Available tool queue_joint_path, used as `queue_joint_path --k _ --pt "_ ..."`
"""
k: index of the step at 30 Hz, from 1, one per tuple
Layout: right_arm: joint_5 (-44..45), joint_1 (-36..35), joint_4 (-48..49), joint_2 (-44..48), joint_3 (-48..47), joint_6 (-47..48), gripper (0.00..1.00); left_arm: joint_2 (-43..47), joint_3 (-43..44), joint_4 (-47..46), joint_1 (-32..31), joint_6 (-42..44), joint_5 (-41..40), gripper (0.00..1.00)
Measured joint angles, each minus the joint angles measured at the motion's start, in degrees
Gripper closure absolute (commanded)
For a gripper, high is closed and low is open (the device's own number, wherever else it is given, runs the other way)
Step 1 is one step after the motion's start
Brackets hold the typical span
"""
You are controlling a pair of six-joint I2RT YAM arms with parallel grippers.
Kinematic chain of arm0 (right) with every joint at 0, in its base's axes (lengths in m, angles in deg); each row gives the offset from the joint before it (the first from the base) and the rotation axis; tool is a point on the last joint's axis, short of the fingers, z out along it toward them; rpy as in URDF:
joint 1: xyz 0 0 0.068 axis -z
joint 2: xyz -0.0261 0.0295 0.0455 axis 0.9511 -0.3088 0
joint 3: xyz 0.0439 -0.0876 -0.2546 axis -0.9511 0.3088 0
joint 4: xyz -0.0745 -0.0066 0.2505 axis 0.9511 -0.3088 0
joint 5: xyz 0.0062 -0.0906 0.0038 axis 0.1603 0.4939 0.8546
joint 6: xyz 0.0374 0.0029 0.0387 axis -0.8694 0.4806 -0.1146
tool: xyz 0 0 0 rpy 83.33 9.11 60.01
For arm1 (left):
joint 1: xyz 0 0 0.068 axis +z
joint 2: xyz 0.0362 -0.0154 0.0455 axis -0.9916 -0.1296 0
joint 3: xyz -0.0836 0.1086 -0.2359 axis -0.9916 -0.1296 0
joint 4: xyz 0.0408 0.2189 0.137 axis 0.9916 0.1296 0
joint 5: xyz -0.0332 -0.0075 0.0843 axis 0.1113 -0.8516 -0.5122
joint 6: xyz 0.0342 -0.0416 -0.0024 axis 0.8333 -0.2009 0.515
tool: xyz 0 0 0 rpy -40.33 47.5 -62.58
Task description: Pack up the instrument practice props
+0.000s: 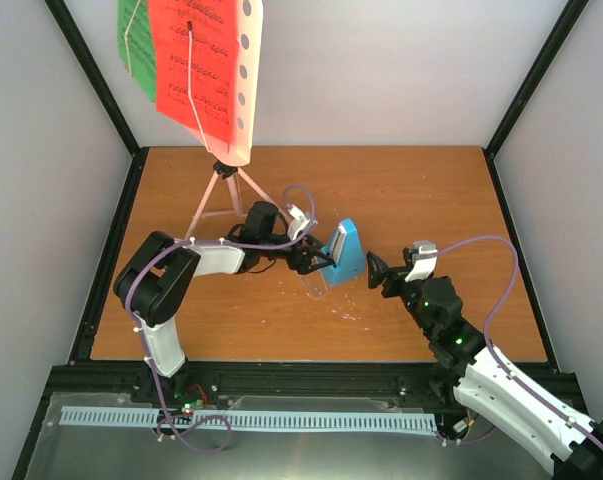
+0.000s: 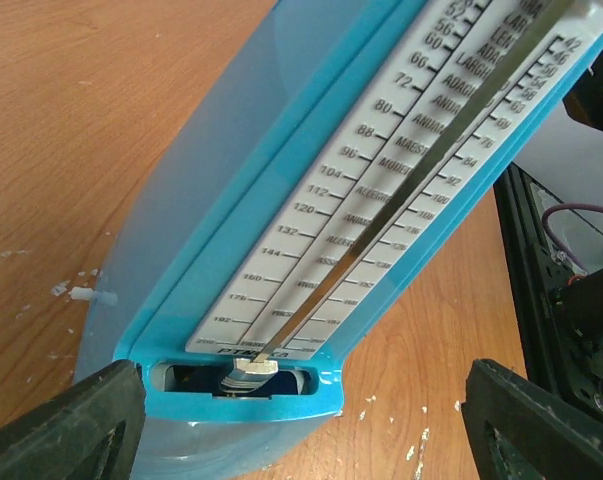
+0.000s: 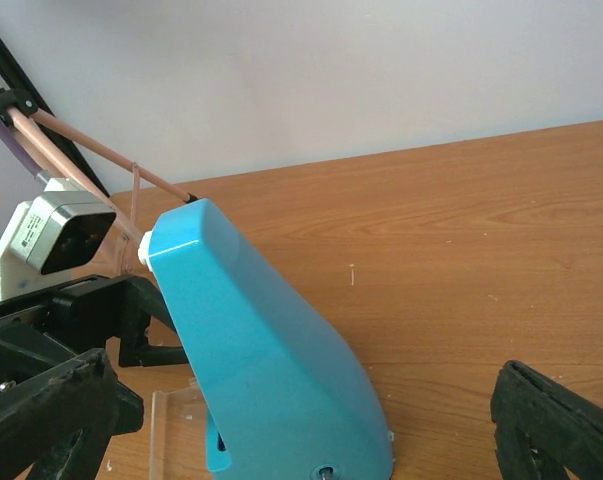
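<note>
Metronome point(image 1: 343, 255) stands on the bench point(image 1: 431, 200) in the top view, between left end effector point(image 1: 314, 262) and right end effector point(image 1: 373, 272), music stand point(image 1: 246, 100) behind. Left wrist: we note fingers spread wide, released, scale face between. Right wrist: likewise released, blue back between fingers

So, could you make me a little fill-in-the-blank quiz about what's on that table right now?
1. The pyramid-shaped metronome is ____ in colour.
2. On the pink music stand, a red page sits beside a ____ one.
3. The left gripper and the right gripper, one on each side of the metronome, both have their jaws ____.

Missing words: blue; green; open.
</note>
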State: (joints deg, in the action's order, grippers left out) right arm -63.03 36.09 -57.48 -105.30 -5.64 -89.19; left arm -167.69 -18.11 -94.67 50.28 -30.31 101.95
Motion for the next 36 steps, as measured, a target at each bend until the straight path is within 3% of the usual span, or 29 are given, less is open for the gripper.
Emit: queue_joint_path --k 17,29,36 --pt "0.4 0.3 -0.7 0.7 0.0 -0.4 0.00 -3.3 2.8 0.8 -0.3 0.2 -2.0 0.13" --pt "0.4 0.3 -1.6 1.1 0.1 -0.6 0.00 -3.3 -1.1 -1.8 -6.6 -0.9 -2.8 0.14" --pt "0.5 0.3 -2.6 2.7 0.2 -0.9 0.00 2.8 -4.3 0.1 -7.0 -0.1 -8.0 0.13"
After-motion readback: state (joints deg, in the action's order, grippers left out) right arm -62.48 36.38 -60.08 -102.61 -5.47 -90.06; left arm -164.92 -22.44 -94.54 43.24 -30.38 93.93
